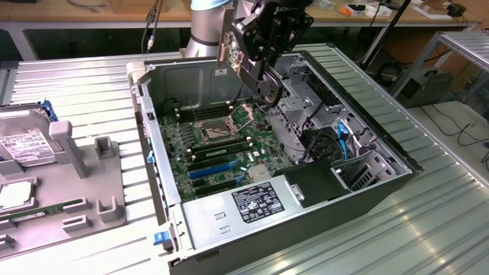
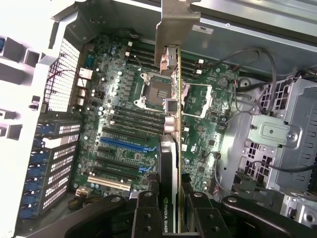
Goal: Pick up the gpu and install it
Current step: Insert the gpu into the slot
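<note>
Gripping gpu point(image 2: 169, 158) edge-on: claw point(image 2: 171, 218) part-closed, clamped on its two flat faces. Gpu sticks out past claw tips, silver bracket point(image 2: 176, 22) at end farthest from claw. Beneath claw: open computer case point(image 1: 160, 172), motherboard point(image 1: 221, 137), bare processor socket point(image 2: 156, 89). Blue slot point(image 2: 124, 144) off to one side of gpu. Gpu held over motherboard, not in any slot. Hard drive point(image 1: 27, 146) on grey tray point(image 1: 84, 172), well away from claw, on bench point(image 1: 91, 91).

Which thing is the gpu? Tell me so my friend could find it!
Find the big open computer case on the metal table, green motherboard inside. Above that board, the black pincer grips the gpu edge-on. It's a thin flat card with a silver bracket at one end, unlike the boxy silver hard drive outside the case.
</note>
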Tool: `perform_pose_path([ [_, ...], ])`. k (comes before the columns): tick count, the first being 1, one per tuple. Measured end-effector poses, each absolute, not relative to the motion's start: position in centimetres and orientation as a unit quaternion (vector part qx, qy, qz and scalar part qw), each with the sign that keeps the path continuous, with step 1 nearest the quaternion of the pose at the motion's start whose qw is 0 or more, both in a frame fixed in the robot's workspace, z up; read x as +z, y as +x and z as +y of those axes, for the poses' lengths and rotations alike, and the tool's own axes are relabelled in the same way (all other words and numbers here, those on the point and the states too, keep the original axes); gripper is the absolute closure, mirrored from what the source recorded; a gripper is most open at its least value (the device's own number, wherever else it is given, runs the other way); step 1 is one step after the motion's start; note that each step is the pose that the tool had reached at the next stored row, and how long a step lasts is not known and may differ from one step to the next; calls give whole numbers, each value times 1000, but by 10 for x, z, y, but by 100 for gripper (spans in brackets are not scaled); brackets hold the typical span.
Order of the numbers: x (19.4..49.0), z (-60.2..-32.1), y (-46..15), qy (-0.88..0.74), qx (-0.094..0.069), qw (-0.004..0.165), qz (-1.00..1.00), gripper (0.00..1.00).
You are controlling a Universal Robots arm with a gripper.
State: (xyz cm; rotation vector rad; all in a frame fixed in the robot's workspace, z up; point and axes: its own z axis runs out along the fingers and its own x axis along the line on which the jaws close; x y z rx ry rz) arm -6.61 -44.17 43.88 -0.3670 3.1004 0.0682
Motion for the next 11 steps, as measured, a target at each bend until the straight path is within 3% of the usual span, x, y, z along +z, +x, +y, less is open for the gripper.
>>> perform_pose_path([
  [11,439,-442,-66,-146,22,9,989,73],
])
